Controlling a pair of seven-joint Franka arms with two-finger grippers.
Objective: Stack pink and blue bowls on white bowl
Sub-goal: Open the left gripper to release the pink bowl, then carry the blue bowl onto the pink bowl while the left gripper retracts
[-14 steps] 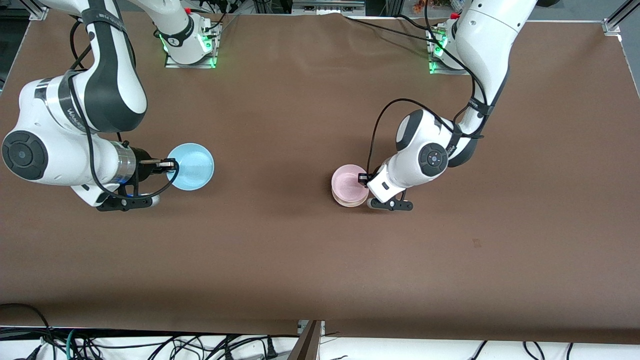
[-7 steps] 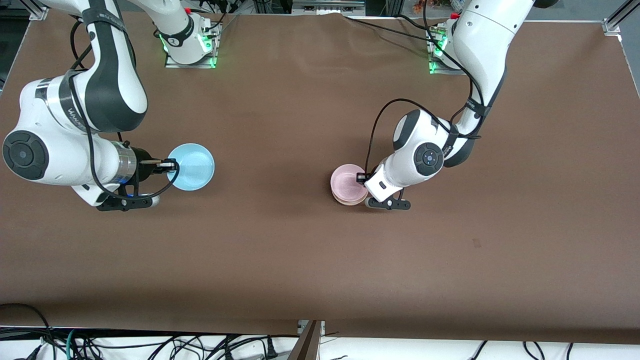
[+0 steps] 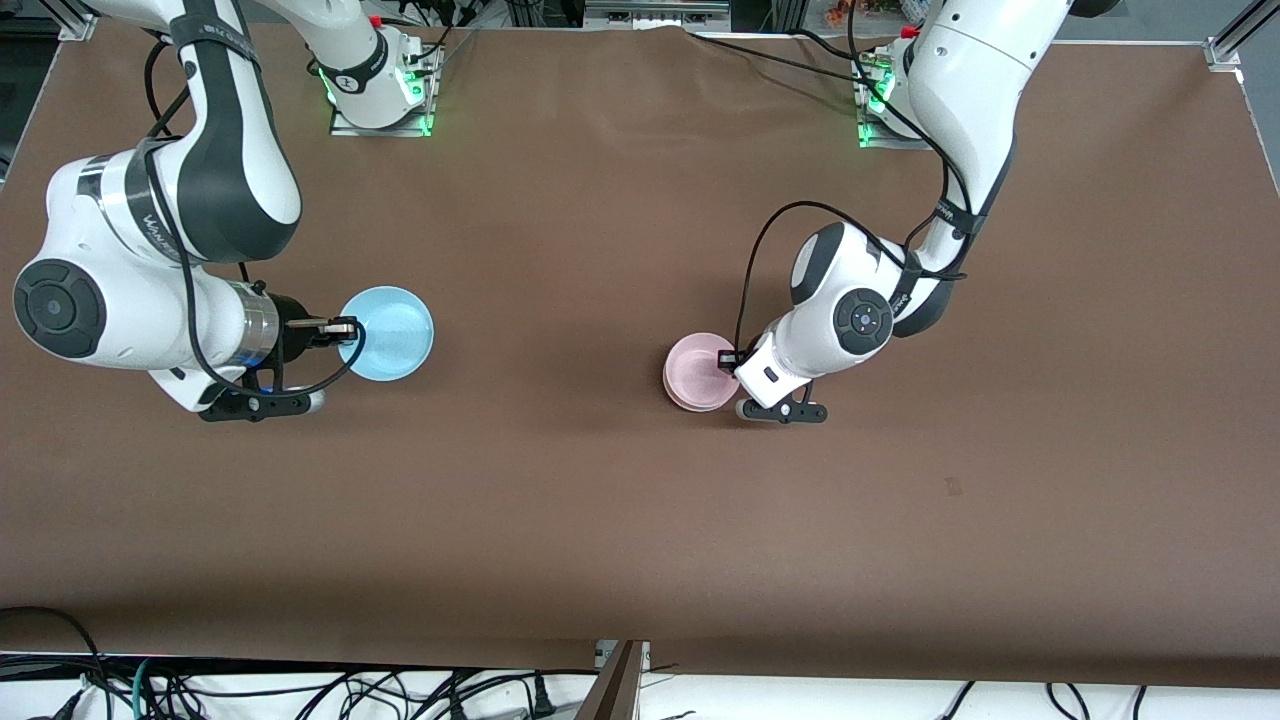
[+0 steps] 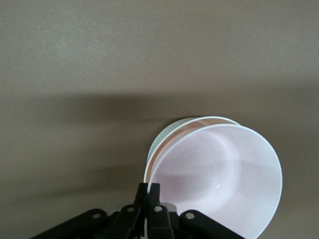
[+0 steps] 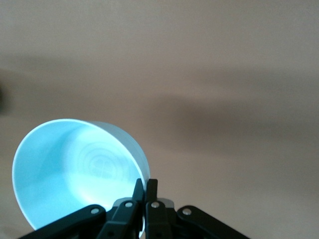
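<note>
roughly halfway: pink is going onto white, blue is not stacked yet.

on the brown table [image 3: 620, 520], the left gripper [image 3: 729, 358] is clamped on the rim of the pink bowl [image 3: 699, 371], nested tilted in the white bowl [image 4: 169, 130] near the table's middle. the right gripper [image 3: 345, 327] pinches the blue bowl [image 3: 390, 332] at the right arm's end, well apart from the stack.
</note>
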